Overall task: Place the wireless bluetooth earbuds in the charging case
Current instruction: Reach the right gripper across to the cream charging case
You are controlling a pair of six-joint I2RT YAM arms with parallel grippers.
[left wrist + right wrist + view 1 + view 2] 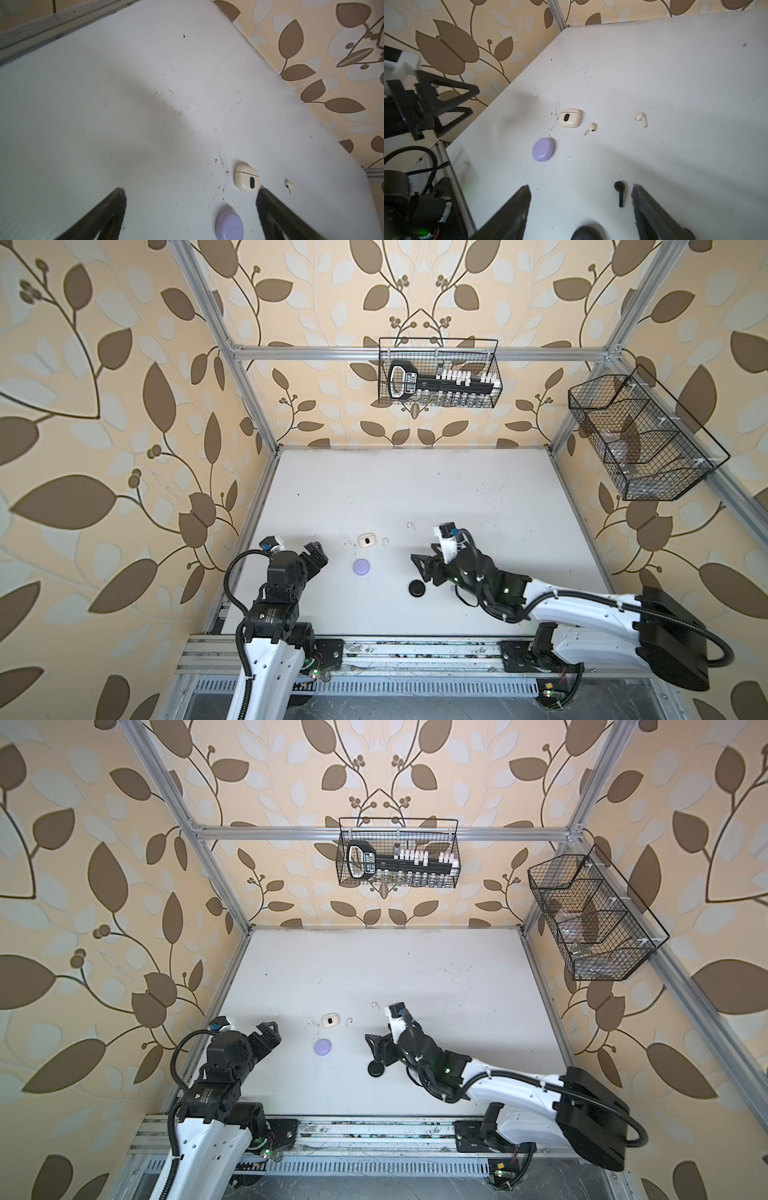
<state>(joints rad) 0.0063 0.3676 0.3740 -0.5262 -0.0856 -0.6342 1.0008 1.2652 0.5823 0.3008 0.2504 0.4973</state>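
The right end effector [581,187] is found low over the bench [457,497], its jaws parted and nothing gripped. A black earbud [619,192] is seen lying flat between them, close beside one finger, with its stem pointed back toward the wrist. The jaws are judged to be set astride it so that a closing pinch can be taken across the stem. The black case [417,588] is placed just beside this end effector, which would keep the carry short. Its lid is down, though only its edge is caught in the right wrist view.

The left end effector [191,190] is held wide open and empty at the left side of the bench, and is judged to be parked clear of the work.

The lavender case [543,149] and the white case [569,118] are noted near mid-bench, both with lids down. The nearer white earbud [589,128] is found loose just beside the white case, and the farther white earbud [641,118] well apart from it. A lavender earbud is partly made out by the right arm's cable. The step in hand is judged to be the pick of the black earbud, with insertion not yet begun.
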